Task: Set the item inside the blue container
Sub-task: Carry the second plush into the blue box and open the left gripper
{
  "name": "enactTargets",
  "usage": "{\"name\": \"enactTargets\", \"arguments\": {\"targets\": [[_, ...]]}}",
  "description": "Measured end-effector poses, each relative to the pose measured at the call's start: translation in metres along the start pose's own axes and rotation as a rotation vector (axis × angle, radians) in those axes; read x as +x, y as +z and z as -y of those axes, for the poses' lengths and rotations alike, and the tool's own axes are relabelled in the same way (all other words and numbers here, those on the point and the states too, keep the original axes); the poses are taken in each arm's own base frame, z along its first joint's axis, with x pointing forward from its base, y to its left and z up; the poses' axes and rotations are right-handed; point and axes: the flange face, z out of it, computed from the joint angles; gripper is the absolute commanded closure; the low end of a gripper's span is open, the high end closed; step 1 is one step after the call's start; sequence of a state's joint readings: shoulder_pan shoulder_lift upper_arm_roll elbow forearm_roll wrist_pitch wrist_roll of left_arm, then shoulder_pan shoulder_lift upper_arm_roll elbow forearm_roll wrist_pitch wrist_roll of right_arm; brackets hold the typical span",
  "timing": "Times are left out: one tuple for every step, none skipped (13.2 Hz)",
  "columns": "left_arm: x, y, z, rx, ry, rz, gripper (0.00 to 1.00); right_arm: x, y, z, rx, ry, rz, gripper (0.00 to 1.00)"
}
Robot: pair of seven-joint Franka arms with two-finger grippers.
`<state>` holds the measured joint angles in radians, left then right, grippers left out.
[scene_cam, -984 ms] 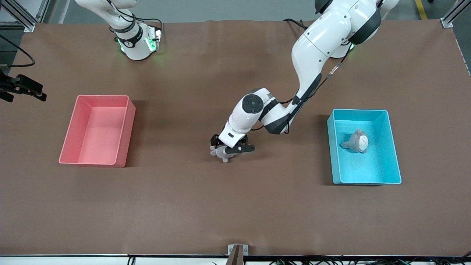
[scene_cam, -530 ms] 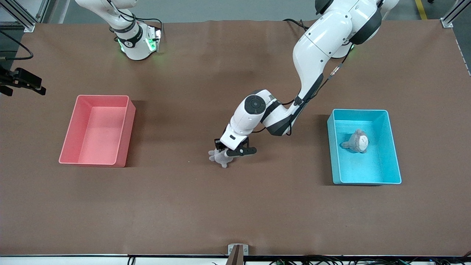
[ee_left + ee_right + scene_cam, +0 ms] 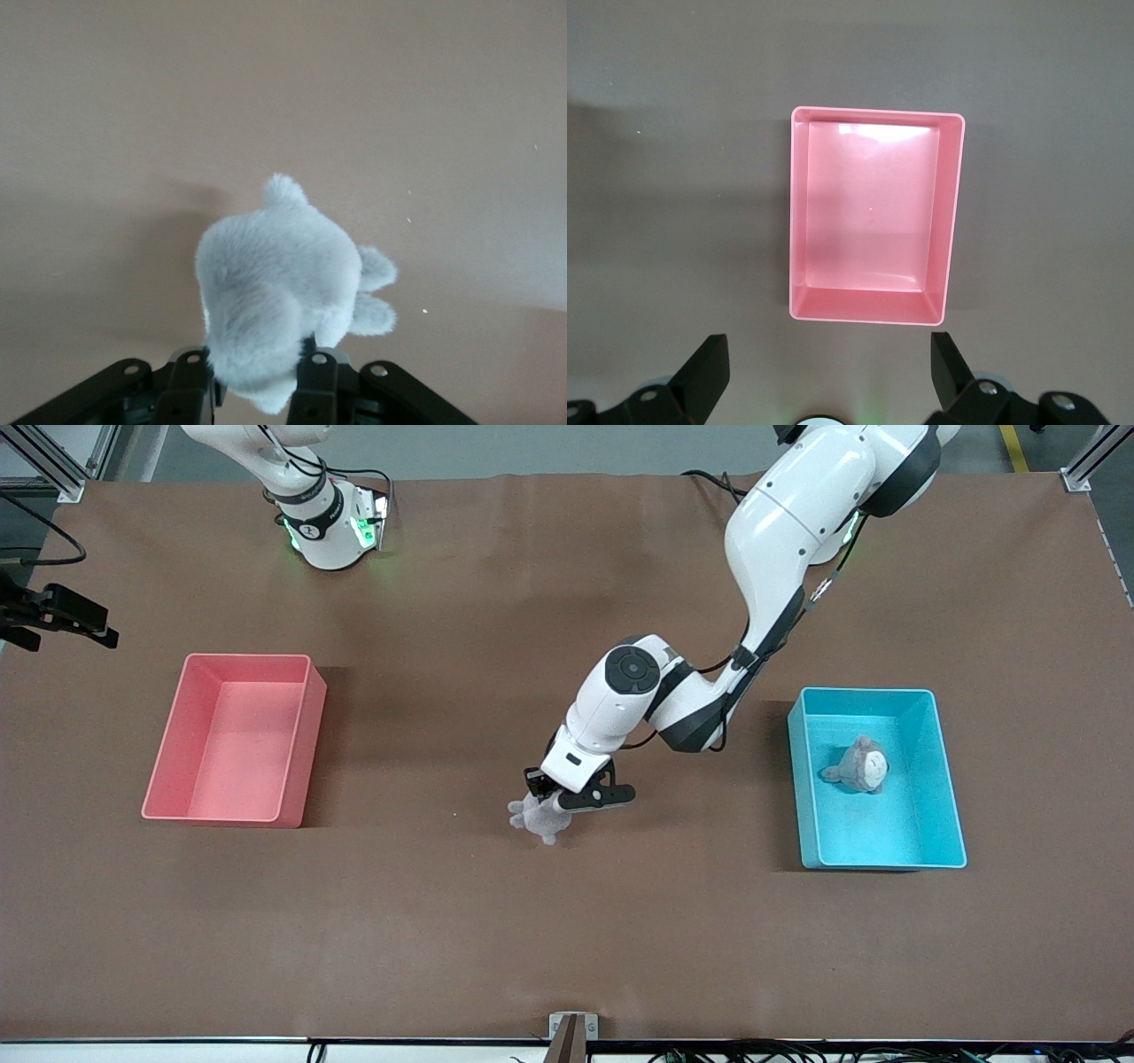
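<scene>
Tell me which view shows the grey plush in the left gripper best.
The left wrist view: the grey plush toy shows large in it, pinched between the left gripper's fingers. The front view shows it small, partly under the gripper, over the table's middle. The right wrist view shows only the pink bin.

No readable text, labels or signs.
</scene>
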<state>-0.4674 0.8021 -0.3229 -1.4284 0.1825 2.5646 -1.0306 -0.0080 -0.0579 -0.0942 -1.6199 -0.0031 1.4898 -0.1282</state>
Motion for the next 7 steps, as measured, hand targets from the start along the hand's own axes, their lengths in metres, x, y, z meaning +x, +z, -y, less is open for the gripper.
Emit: {"name": "enactTargets", "arguments": {"targets": [[0.005,-0.015,0.005,0.022,-0.004,-0.002,0.72,-0.002,-0.001,0.000,0.000,0.000,-0.001,0.00],[0.010,-0.031,0.013,0.046,-0.005,-0.004,0.73,-0.004,-0.001,0.000,0.001,0.000,-0.002,0.00],[0.015,-0.047,0.024,0.073,-0.003,-0.007,0.73,-0.006,0.000,0.000,0.002,0.000,-0.002,0.00],[0.019,-0.063,0.039,0.107,0.007,-0.006,0.73,-0.008,0.000,0.000,0.002,0.000,-0.002,0.00],[0.022,-0.077,0.057,0.148,0.030,0.000,0.73,-0.009,0.000,0.000,0.002,0.000,-0.003,0.00],[0.025,-0.091,0.077,0.194,0.061,0.011,0.73,-0.009,0.000,0.000,0.002,0.001,-0.003,0.00],[0.029,-0.105,0.097,0.241,0.094,0.027,0.73,-0.009,0.000,0.000,0.002,0.001,-0.003,0.00]]}}
